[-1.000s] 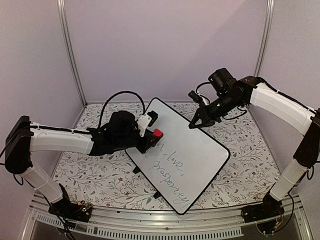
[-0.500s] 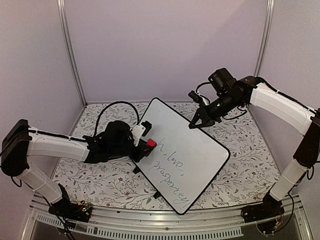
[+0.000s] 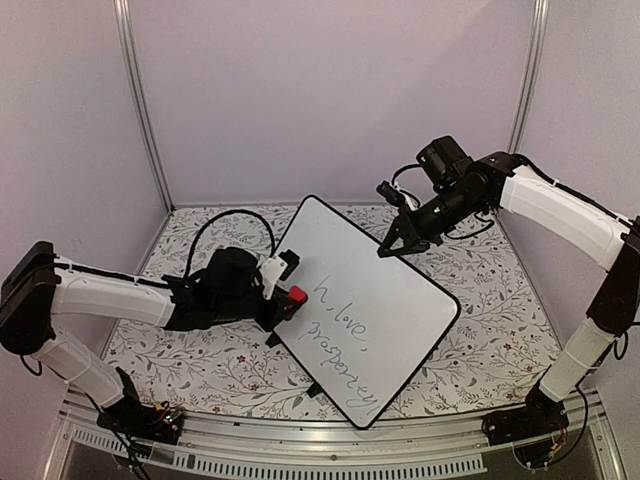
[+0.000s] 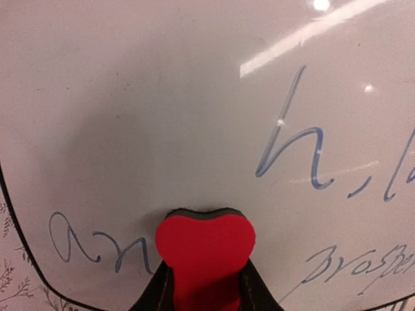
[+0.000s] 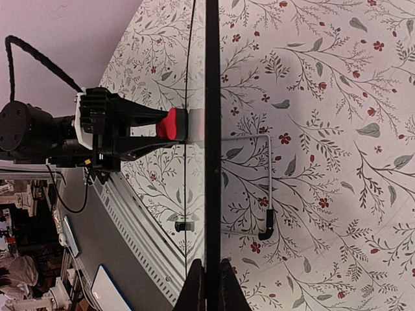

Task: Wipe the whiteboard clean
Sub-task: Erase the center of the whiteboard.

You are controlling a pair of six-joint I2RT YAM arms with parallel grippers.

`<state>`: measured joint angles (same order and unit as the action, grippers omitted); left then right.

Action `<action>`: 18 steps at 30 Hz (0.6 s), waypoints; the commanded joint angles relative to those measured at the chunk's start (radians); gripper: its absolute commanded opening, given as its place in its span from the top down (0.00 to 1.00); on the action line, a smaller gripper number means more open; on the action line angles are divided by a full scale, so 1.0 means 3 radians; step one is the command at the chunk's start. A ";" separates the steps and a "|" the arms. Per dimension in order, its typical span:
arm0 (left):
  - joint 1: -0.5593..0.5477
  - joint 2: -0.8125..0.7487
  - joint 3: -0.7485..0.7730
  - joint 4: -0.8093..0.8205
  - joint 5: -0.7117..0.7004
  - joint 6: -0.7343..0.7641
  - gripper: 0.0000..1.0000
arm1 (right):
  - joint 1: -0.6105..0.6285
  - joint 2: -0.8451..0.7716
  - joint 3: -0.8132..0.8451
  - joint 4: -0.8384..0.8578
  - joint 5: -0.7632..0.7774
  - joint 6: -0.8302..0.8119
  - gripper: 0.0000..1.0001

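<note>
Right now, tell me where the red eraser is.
Top view, left of centre: the red eraser is clamped in the left gripper and pressed on the whiteboard near its left edge, just left of the handwritten "h".

**Board mid-bench, an arm at either edge**

The whiteboard (image 3: 385,300) stands in the middle of the bench (image 3: 500,330), turned cornerwise. One corner points toward the back wall (image 3: 330,100) and the opposite one toward the near rail (image 3: 350,445). A wire stand (image 5: 269,181) props it from behind, on the side facing away from the left arm.

The left pincer (image 3: 291,297) reaches in from the left. It presses the eraser (image 3: 298,294) against the board's face, just inside the left edge. The handwriting (image 3: 345,345) runs from the right of the eraser toward the near corner, and a few letters lie to the eraser's left.

The right pincer (image 3: 388,248) clamps the board's far right rim, well apart from the eraser.
</note>
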<state>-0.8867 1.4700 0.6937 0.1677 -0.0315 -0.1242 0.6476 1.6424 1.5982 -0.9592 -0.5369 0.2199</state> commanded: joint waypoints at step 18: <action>-0.0071 0.0346 0.0887 -0.0222 0.0140 0.0181 1.00 | 0.0081 0.0037 0.0082 0.0083 -0.0123 -0.0173 1.00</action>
<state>-0.8986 1.5391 0.8978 0.1184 0.0151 -0.0929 0.6510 1.6424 1.5982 -0.9554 -0.5335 0.2142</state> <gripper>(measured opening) 0.248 0.034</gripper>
